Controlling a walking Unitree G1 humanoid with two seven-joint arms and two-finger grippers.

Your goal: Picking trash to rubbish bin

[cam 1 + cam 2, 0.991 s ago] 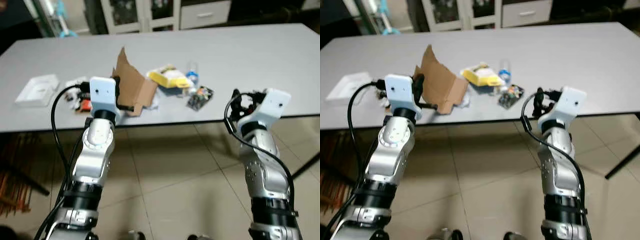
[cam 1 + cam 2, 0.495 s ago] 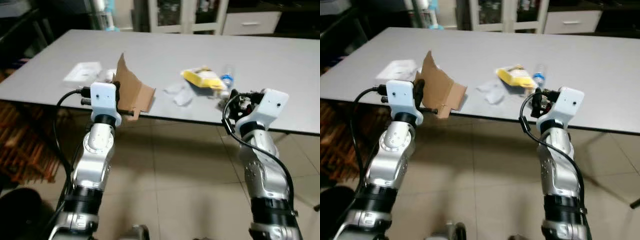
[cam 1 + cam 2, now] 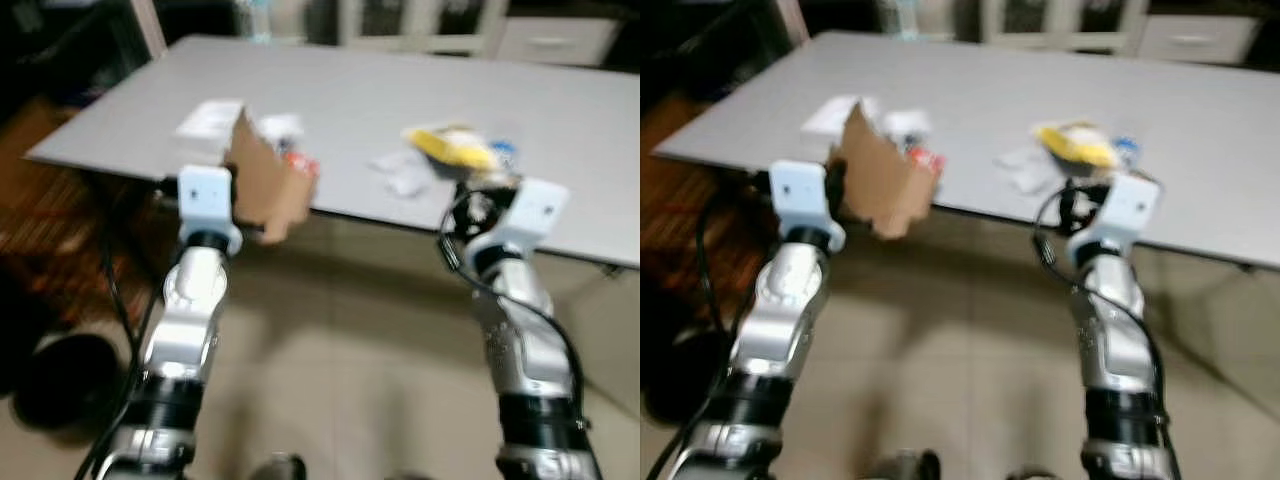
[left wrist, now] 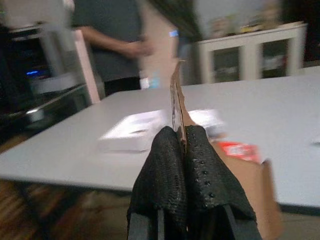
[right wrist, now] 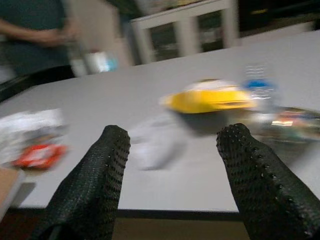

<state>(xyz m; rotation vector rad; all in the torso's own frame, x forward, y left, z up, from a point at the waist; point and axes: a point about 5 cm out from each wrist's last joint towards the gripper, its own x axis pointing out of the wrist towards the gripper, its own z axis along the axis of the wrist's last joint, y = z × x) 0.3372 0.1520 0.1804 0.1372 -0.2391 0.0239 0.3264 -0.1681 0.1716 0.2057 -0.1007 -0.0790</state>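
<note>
The left claw (image 4: 181,165) is clamped tight on a torn piece of brown cardboard (image 3: 262,185), holding it upright in front of the grey counter (image 3: 380,100) at its near edge. The right claw (image 5: 172,170) hangs empty with its fingers spread wide, just short of that same edge. On the counter beyond it lie a yellow packet (image 5: 207,99), a small clear bottle (image 5: 257,85) and a red wrapper (image 5: 37,154).

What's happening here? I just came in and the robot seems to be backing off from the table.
The robot is clearing trash. Its left hand is shut on a piece of cardboard, held off the edge of the grey table. Its right hand is open with nothing in it, pointing at the table. A yellow packet, a small bottle and other wrappers lie on the table. A person stands beyond it.
</note>
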